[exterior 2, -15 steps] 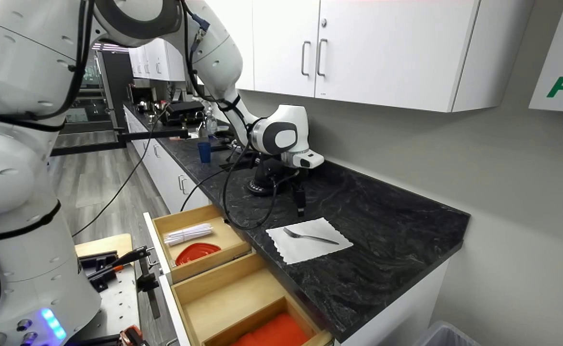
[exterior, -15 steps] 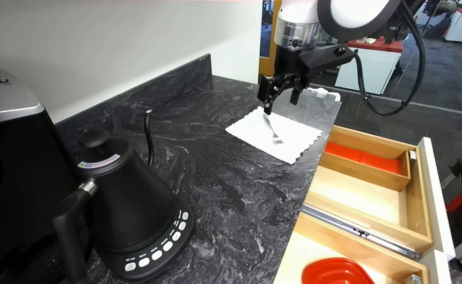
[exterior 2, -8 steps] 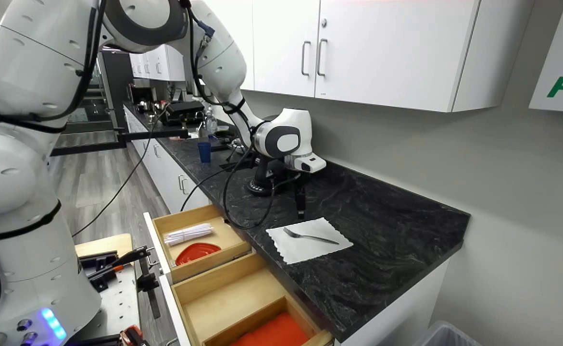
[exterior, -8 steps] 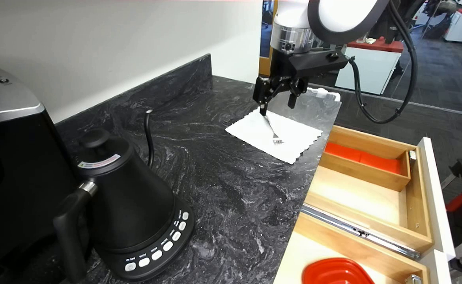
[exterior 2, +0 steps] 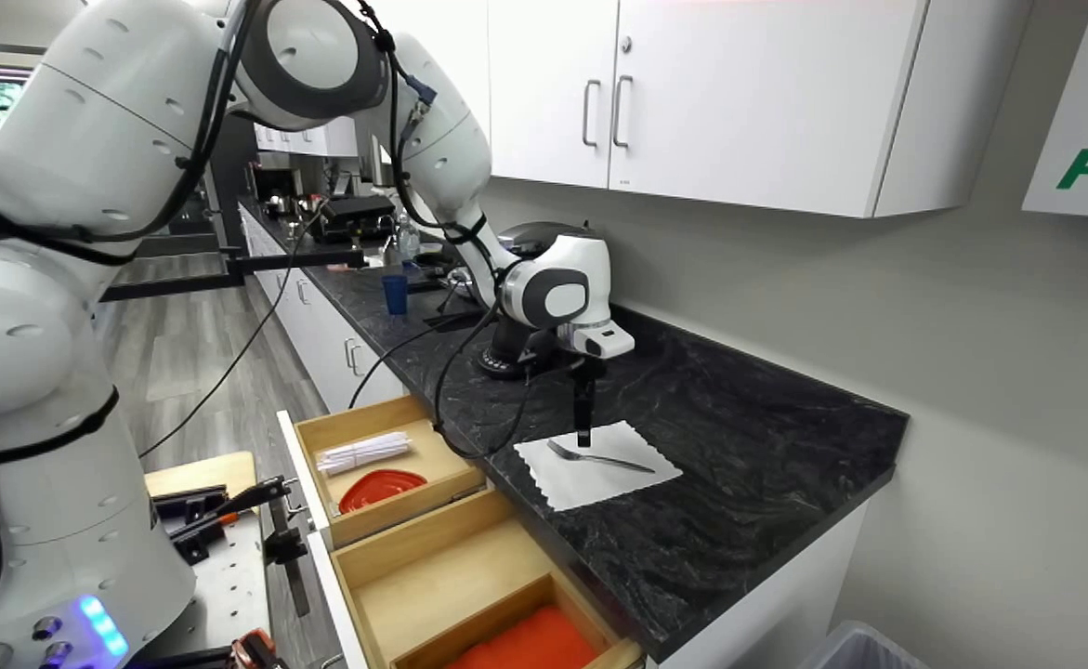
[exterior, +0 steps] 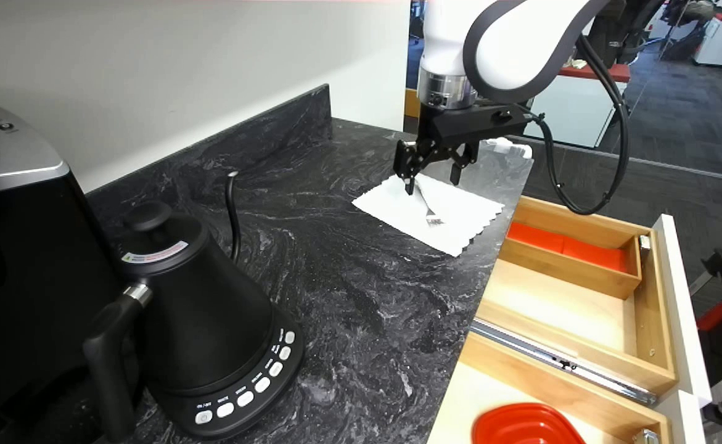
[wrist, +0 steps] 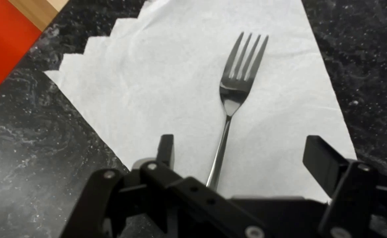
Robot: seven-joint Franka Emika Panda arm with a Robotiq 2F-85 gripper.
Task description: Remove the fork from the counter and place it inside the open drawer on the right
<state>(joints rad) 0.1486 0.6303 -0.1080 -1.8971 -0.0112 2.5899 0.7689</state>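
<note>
The small silver fork (exterior: 430, 206) lies on a white napkin on the dark counter (exterior: 361, 290). It also shows in an exterior view (exterior 2: 610, 460) and in the wrist view (wrist: 230, 102), tines away from the gripper. My gripper (exterior: 433, 181) is open and empty, low above the napkin. In the wrist view the open fingers (wrist: 239, 143) stand either side of the fork's handle, which lies nearer the left finger; the handle's end is hidden behind the gripper. The pale-wood drawer (exterior: 561, 293) with an orange-red lining stands open beside the counter, also seen in an exterior view (exterior 2: 441, 576).
The white napkin (wrist: 130, 99) lies near the counter's edge. A second open drawer holds a red dish (exterior 2: 381, 488) and a white bundle (exterior 2: 362, 452). A black kettle (exterior: 206, 314) stands on the counter. White cabinets (exterior 2: 748, 102) hang above.
My gripper has come down toward the napkin and shifted slightly along the counter, to the left and lower in an exterior view. It has stayed open. The fork and drawers have not moved.
</note>
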